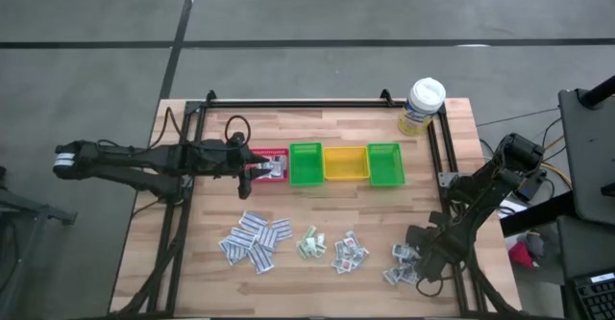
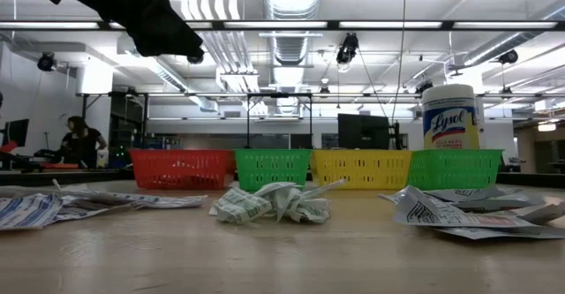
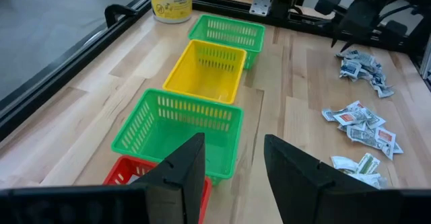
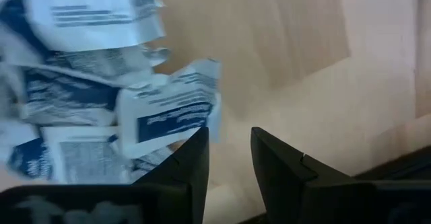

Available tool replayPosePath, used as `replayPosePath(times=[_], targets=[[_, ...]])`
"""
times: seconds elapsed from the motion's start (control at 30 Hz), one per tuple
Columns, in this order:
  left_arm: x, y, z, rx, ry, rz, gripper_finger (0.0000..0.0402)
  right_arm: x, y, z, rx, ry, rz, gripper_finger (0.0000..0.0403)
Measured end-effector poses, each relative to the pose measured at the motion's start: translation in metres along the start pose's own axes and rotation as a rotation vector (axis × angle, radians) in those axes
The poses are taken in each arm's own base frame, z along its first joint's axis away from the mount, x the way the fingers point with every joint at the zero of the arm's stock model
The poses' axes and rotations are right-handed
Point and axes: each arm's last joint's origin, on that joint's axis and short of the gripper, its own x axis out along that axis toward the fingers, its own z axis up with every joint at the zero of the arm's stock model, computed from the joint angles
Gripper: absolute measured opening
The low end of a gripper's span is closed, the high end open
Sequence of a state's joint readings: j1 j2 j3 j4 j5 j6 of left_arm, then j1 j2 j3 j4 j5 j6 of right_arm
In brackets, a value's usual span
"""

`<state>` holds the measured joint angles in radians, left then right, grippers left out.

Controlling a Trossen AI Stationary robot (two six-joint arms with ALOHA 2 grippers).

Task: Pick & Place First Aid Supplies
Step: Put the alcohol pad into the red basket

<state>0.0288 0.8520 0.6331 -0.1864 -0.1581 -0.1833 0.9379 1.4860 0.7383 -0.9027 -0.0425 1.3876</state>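
The first aid supplies lie on the wooden table in several small heaps. From left to right there are white strip packets (image 1: 255,239), green-printed ones (image 1: 309,244), red-and-grey ones (image 1: 350,253) and blue-printed ones (image 1: 400,262). My right gripper (image 1: 416,257) points down at the right side of the blue-printed heap. It is open (image 4: 229,158) with bare wood between its fingers, and a blue-printed packet (image 4: 172,113) lies by one fingertip. My left gripper (image 1: 261,169) hangs open (image 3: 234,160) and empty over the red bin (image 3: 124,173). My right gripper has one fingertip (image 4: 199,143) right at the edge of the blue-printed packet (image 4: 205,120), coming from above. I cannot tell whether the two touch. Nothing lies between the fingers.
Red, green (image 1: 306,163), yellow (image 1: 345,162) and green (image 1: 384,162) bins stand in a row at mid-table. A white-capped bottle (image 1: 423,105) stands at the far right corner. A black frame rail (image 1: 444,157) runs along the table's edges. Bare wood lies between the bins and the heaps.
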Motion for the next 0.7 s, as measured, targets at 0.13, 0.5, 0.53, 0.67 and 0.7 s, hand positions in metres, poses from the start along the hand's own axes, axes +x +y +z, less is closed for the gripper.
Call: replayPosePath(times=[0.13, 0.5, 0.53, 0.67, 0.7], targets=[[0.0, 0.0, 0.0, 0.0, 0.0, 0.0, 0.0147, 0.005, 0.001, 0.0, 0.006, -0.006, 0.034, 0.0112], [0.0, 0.0, 0.0, 0.0, 0.0, 0.0, 0.0147, 0.012, -0.002, 0.0, 0.055, -0.005, 0.049, 0.0098], [0.0, 0.0, 0.0, 0.0, 0.0, 0.0, 0.0147, 0.013, -0.002, 0.0, 0.065, -0.004, 0.048, 0.0095], [0.0, 0.0, 0.0, 0.0, 0.0, 0.0, 0.0147, 0.014, -0.004, 0.0, 0.107, -0.002, 0.04, 0.0078], [0.0, 0.0, 0.0, 0.0, 0.0, 0.0, 0.0147, 0.014, -0.004, 0.0, 0.109, -0.002, 0.038, 0.0072]])
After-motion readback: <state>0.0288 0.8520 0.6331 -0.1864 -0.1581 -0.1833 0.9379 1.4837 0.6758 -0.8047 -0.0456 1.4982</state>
